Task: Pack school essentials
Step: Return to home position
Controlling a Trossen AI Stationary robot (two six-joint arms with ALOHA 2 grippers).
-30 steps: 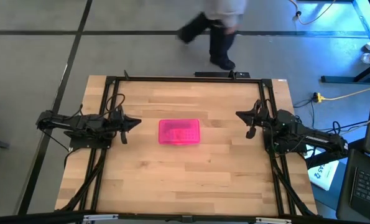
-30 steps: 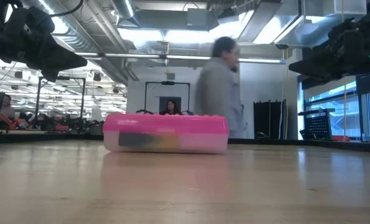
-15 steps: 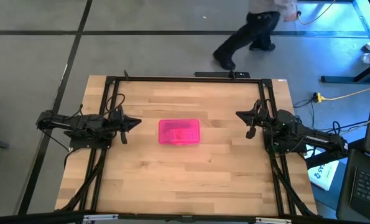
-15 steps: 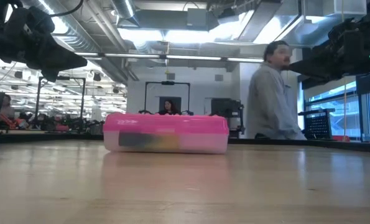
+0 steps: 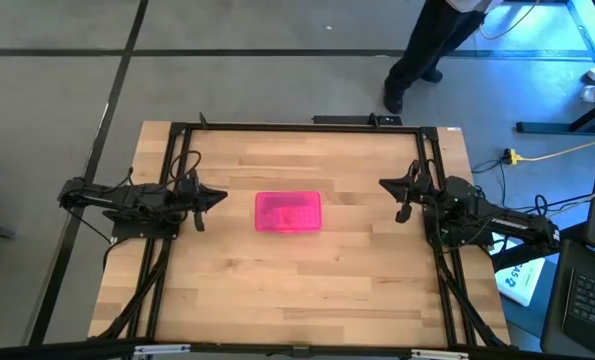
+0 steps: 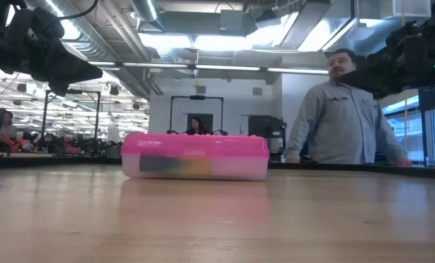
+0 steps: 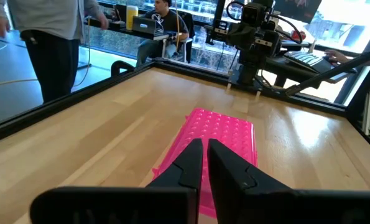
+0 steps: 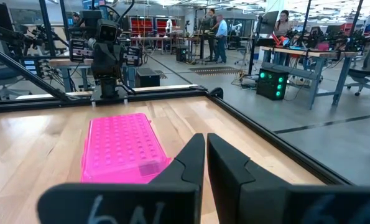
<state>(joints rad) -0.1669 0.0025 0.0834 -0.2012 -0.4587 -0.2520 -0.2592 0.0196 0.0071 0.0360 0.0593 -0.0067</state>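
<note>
A clear plastic box (image 5: 288,212) with a bright pink dotted lid (image 7: 219,134) stands closed, flat on its bottom, in the middle of the wooden table. Through its clear wall (image 6: 166,166) dark and yellow contents show dimly; which school essentials they are I cannot tell. My left gripper (image 5: 224,197) hangs shut above the table's left side and points level at the box, well short of it. My right gripper (image 5: 382,183) hangs shut above the right side and also points toward the box. In both wrist views the fingers (image 7: 204,144) (image 8: 204,138) lie together with nothing between them.
A black metal frame (image 5: 297,126) runs along the table's far, left and right edges. A person (image 6: 345,117) stands just beyond the far edge, toward the right. Bare wood (image 5: 297,290) lies between the box and the near edge. A laptop (image 5: 587,305) sits off the table's right.
Both arms and the box have kept still. The person beyond the far edge has walked from about the middle toward the right.
</note>
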